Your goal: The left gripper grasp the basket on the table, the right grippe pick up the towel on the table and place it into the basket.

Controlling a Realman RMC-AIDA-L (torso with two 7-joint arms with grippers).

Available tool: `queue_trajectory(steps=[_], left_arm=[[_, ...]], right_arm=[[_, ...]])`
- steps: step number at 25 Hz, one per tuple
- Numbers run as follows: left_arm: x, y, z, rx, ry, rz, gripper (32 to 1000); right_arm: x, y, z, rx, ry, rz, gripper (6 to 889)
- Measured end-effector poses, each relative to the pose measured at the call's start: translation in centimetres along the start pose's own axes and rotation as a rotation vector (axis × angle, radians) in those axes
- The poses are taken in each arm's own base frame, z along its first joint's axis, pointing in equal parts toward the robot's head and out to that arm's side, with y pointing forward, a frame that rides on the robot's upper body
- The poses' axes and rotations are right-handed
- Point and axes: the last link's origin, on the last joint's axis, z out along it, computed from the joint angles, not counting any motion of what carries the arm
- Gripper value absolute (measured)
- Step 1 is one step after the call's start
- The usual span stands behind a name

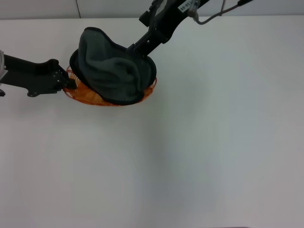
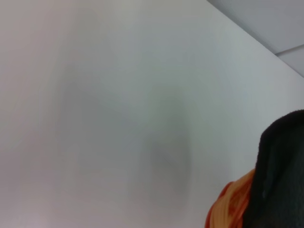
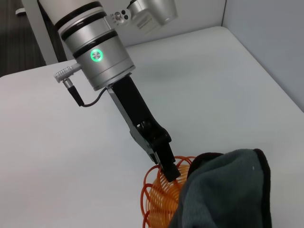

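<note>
The orange wire basket [image 1: 90, 98] stands on the white table [image 1: 199, 156] at the back left. My left gripper [image 1: 71, 84] reaches in from the left and is shut on the basket's left rim; the right wrist view shows the green-ringed arm and the left gripper [image 3: 171, 172] clamped on the looped rim of the basket [image 3: 159, 194]. The dark grey towel [image 1: 111, 69] lies bunched over the basket and hides most of it. My right gripper [image 1: 132, 49] comes down from the back, open at the towel's right upper edge. The towel [image 3: 228, 190] fills that wrist view's corner. The left wrist view shows only a bit of the basket [image 2: 230, 209] and towel [image 2: 282, 171].
The table's far edge [image 1: 237, 18] runs just behind the basket, with a wall beyond it. A thin cable [image 1: 213, 16] hangs from the right arm. Bare tabletop stretches to the front and right.
</note>
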Motion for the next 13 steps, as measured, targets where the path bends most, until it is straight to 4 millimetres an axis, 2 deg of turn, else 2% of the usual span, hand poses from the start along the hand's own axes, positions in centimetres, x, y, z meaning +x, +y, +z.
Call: queue_trajectory(steps=[13], left_arm=[[0.08, 0.07, 0.01, 0.000, 0.002, 0.002, 82]], right_arm=[[-0.03, -0.01, -0.03, 0.002, 0.000, -0.001, 870]])
